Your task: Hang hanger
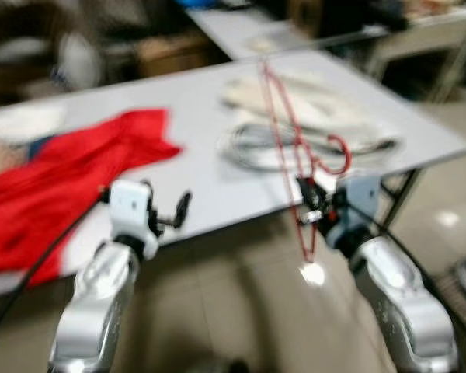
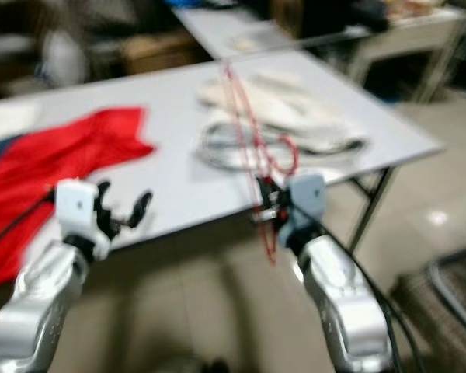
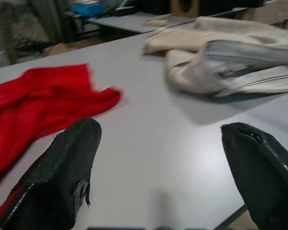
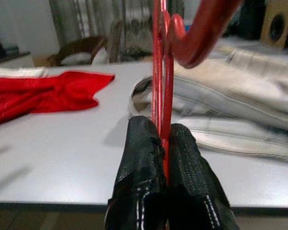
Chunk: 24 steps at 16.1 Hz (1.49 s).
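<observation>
A thin red hanger [image 1: 289, 140] stands on end in front of the grey table [image 1: 194, 101], its hook [image 1: 338, 155] curling to the right. My right gripper [image 1: 311, 203] is shut on the hanger's wire near its lower part, just off the table's front edge; in the right wrist view the fingers [image 4: 139, 177] pinch the red hanger [image 4: 162, 86] between them. My left gripper [image 1: 175, 214] is open at the table's front edge with nothing between its fingers [image 3: 62, 177]. Both eye views are blurred.
A red cloth [image 1: 54, 186] lies on the table's left part. Pale clothes [image 1: 311, 109] and a grey striped garment [image 3: 249, 67] lie in a heap on its right part. A second table [image 1: 248, 31] stands behind. Tiled floor [image 1: 241, 295] lies under my arms.
</observation>
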Available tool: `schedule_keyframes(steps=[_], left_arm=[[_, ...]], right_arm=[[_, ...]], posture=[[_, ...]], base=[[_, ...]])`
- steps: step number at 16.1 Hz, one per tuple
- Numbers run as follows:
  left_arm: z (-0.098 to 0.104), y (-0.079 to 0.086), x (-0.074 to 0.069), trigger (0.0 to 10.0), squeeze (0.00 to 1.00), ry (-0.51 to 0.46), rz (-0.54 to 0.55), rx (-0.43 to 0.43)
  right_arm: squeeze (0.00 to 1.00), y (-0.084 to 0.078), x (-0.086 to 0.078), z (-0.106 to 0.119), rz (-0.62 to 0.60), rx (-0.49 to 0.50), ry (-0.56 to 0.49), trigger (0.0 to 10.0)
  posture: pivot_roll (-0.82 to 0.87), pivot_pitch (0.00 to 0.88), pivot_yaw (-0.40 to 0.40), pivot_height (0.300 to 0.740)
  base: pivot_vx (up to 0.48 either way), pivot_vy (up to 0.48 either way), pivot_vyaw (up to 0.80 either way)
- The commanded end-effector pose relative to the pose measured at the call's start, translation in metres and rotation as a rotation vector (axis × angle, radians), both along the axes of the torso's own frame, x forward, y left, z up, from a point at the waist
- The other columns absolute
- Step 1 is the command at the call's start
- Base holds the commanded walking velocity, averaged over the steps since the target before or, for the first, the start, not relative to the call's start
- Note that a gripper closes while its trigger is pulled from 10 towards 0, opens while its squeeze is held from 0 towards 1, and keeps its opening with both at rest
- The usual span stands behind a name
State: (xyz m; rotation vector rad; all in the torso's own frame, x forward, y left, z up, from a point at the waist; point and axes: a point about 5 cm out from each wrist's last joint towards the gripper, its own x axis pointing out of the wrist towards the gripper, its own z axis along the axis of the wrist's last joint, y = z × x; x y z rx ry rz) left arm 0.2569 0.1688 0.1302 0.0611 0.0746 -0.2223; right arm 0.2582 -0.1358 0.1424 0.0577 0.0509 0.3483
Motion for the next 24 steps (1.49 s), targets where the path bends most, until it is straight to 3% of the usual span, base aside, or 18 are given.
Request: schedule_keyframes(steps=[1, 4, 6, 8, 11, 16, 20, 24], left_arm=[[0.006, 0.003, 0.003, 10.0, 0.0, -0.021, 0.005, 0.018], [0.005, 0.003, 0.004, 10.0, 0.0, -0.019, 0.008, 0.013], [0.004, 0.001, 0.006, 10.0, 0.0, -0.015, -0.012, 0.02], [0.009, 0.003, 0.011, 10.0, 0.0, -0.033, 0.003, 0.014], [0.004, 0.007, 0.007, 10.0, 0.0, -0.019, 0.019, 0.011], [0.007, 0.016, 0.007, 10.0, 0.0, -0.033, 0.083, -0.017], [0.014, 0.031, 0.011, 10.0, 0.0, -0.052, 0.127, 0.0], [0.008, 0.037, 0.008, 10.0, 0.0, -0.036, 0.144, 0.01]], right_arm=[[0.0, -0.004, 0.002, 0.007, -0.056, 0.006, -0.027, 10.0], [0.0, -0.011, -0.002, 0.009, -0.073, 0.048, -0.003, 10.0], [0.0, -0.013, -0.003, 0.013, -0.117, 0.024, -0.043, 10.0], [0.0, -0.014, -0.001, 0.018, -0.139, -0.074, -0.092, 10.0], [0.0, -0.017, -0.004, 0.02, -0.155, -0.066, -0.116, 10.0], [0.0, -0.006, -0.003, 0.02, -0.049, -0.016, -0.072, 10.0], [0.0, -0.014, 0.004, 0.016, -0.135, 0.013, -0.053, 10.0], [0.0, -0.016, 0.002, 0.01, -0.124, -0.01, -0.025, 10.0]], posture=[[-0.05, 0.0, 0.077, 0.74], [-0.06, 0.0, 0.098, 0.74], [-0.07, 0.0, 0.102, 0.74], [-0.07, 0.0, 0.086, 0.74], [-0.07, 0.0, 0.092, 0.74], [-0.07, 0.0, 0.067, 0.74], [-0.06, 0.0, 0.049, 0.74], [-0.06, 0.0, 0.074, 0.74]], base=[[0.0, 0.296, 0.0], [0.0, 0.299, 0.0], [0.0, 0.3, 0.0], [0.0, 0.304, 0.0], [0.0, 0.303, 0.0], [0.0, 0.302, 0.0], [0.0, 0.307, 0.0], [0.0, 0.326, 0.0]])
